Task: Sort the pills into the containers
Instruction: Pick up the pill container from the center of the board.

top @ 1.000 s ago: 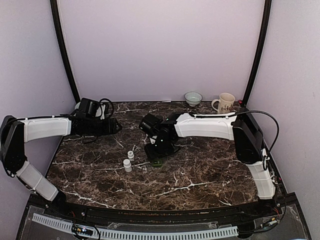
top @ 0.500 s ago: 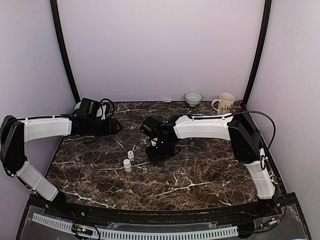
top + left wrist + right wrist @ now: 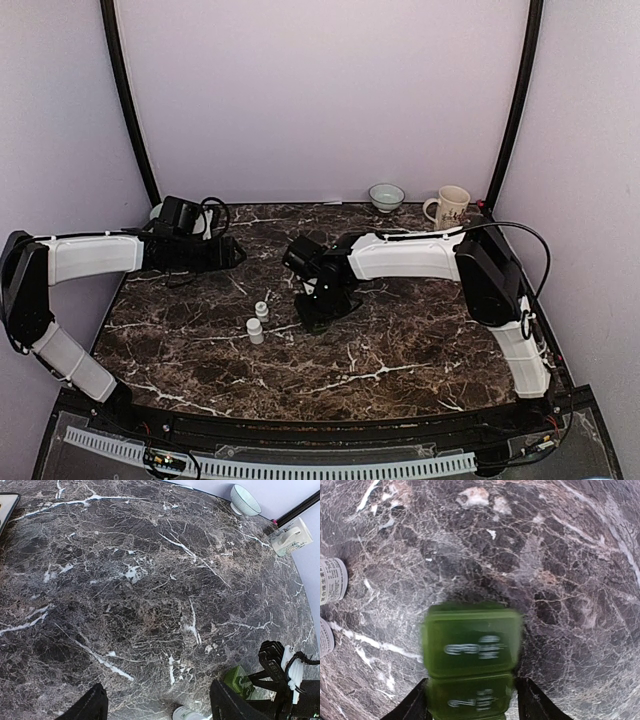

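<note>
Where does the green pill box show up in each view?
Top external: not visible, covered by the right gripper.
Left wrist: green pill box at bottom right.
Right wrist: lower centre, between the fingers.
Shared landmark: white bottles left of it.

White-shelled left arm (image 3: 90, 255) and right arm (image 3: 410, 255); black joints; looping black cable (image 3: 510, 223)

The containers (image 3: 470, 652) lie on the counter (image 3: 570, 555) between the right fingers (image 3: 532, 702); two bottles (image 3: 330, 580) stand left of them.
</note>
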{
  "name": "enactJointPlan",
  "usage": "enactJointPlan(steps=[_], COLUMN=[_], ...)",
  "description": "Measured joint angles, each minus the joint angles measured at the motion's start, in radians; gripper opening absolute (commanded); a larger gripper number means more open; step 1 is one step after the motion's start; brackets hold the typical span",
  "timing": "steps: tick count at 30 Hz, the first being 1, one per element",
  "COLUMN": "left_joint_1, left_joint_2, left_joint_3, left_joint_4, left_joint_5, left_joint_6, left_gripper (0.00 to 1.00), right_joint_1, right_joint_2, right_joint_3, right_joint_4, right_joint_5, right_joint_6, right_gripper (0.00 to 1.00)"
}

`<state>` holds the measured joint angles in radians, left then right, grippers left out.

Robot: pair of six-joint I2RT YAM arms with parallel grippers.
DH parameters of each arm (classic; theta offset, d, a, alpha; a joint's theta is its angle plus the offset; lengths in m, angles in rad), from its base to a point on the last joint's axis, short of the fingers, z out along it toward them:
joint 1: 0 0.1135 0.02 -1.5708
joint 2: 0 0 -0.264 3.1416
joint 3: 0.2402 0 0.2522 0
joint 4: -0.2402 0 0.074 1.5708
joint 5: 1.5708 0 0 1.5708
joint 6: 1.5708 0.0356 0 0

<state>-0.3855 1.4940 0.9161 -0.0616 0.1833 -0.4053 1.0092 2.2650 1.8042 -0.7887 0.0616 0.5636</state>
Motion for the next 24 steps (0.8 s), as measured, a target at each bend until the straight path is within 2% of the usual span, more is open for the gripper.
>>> enactJointPlan(steps=[9, 16, 24], left_joint_1=[-0.005, -0.007, -0.017], left_joint_2=[0.000, 0.000, 0.003], left_joint_3=[0.000, 0.000, 0.013], left_joint_4=[0.000, 0.000, -0.010], left_joint_5=[0.000, 0.004, 0.045], left_joint_6=[0.000, 0.000, 0.000], left_gripper=[0.73, 0.73, 0.74], right_joint_1=[-0.003, -0.003, -0.003], right_joint_2=[-0.021, -0.054, -0.064], right_joint_3=[-0.025, -0.051, -0.076], right_joint_4=[0.001, 0.013, 0.042], right_joint_5=[0.002, -0.013, -0.021], right_joint_6=[0.000, -0.002, -0.009], right_gripper=[0.52, 0.31, 0.28])
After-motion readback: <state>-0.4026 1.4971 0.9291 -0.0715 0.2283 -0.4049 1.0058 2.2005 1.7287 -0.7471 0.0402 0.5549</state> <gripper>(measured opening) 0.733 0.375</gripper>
